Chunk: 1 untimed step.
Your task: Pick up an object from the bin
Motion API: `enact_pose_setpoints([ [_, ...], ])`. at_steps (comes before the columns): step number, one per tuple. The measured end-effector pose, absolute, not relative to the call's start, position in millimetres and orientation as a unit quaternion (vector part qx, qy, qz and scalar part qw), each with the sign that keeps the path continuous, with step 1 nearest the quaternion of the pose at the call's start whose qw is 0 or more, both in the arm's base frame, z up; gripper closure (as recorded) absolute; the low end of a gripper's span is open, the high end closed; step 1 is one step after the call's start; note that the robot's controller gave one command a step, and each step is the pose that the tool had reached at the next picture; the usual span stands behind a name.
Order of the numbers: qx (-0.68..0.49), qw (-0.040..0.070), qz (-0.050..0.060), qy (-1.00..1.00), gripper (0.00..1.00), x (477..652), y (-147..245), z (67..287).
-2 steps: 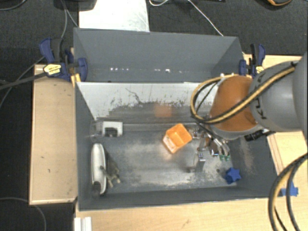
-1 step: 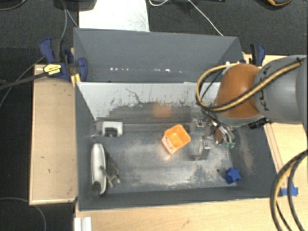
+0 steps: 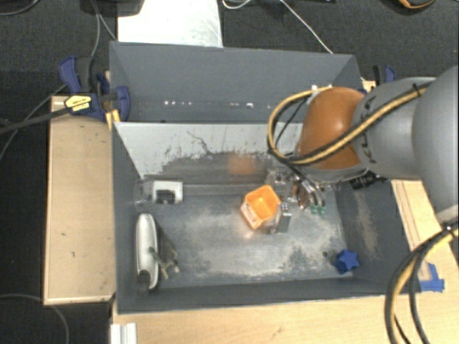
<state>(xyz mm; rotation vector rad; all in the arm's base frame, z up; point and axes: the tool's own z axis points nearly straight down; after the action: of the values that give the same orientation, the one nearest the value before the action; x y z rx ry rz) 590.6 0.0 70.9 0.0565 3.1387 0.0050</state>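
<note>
While the bin's (image 3: 215,264) grey floor looks scuffed and dusty, an orange block (image 3: 259,206) sits mid-floor, right against the gripper (image 3: 283,217). Whether it is clasped cannot be told; the wrist (image 3: 326,131) overhangs that spot.

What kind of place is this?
Probably a robotics lab grasping setup: a robot arm with its gripper low in a grey metal bin, which holds loose odds like an orange block and a small blue piece.
</note>
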Motion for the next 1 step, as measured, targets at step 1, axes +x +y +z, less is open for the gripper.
enact_pose_setpoints([
  [1,-0.044,0.005,0.0,0.999,0.0,568.0,27.8,70.5],
])
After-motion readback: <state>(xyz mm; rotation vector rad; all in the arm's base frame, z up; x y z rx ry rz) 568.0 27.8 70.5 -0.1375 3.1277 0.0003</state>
